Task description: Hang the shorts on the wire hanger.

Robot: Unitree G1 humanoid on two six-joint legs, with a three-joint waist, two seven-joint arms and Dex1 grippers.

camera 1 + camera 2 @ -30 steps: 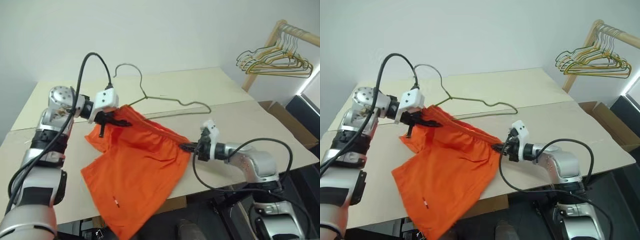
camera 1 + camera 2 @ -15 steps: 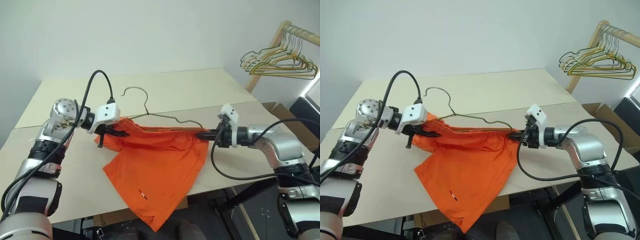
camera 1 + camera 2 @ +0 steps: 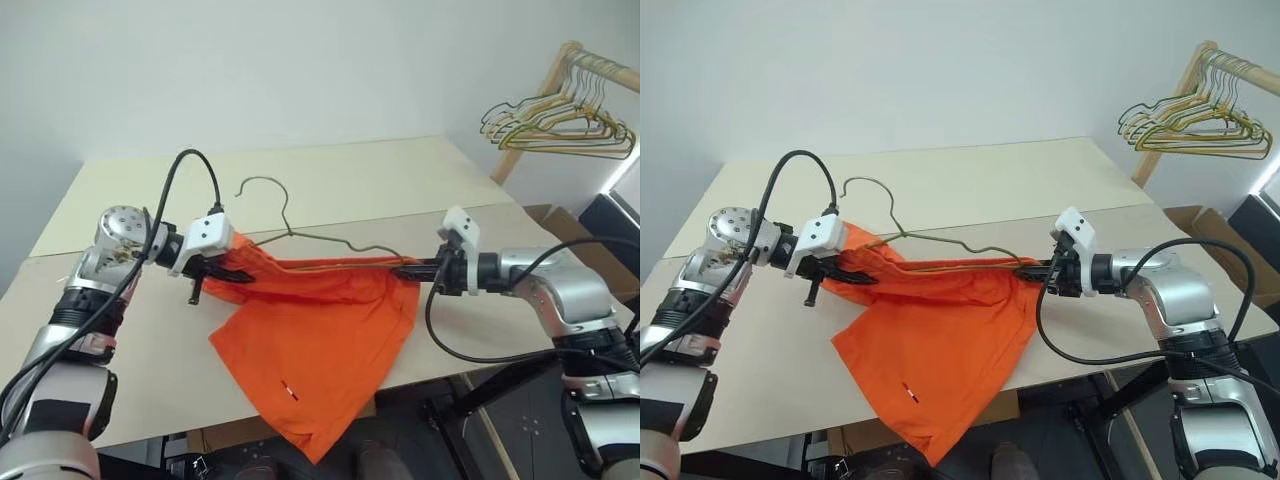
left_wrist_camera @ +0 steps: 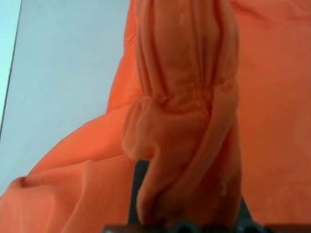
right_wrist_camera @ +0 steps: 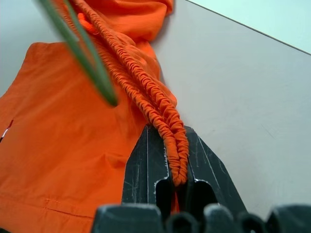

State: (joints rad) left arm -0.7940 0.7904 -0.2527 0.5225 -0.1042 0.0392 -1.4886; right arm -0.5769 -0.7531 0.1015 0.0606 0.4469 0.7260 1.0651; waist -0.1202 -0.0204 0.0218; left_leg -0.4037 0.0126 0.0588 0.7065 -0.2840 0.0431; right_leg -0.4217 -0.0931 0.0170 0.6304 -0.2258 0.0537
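No readable text, label, brand, number or sign appeared anywhere in the scene. The shorts point(image 3: 310, 350) carried one tiny white mark near the hem, too small to make out as lettering.

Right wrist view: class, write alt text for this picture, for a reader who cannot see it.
The right gripper is shut on the gathered elastic waistband of the bright orange shorts, which stretches away from it as a taut ruffled cord. The rest of the fabric spreads over a pale table, and a blurred thin green wire hanger crosses close to the camera.
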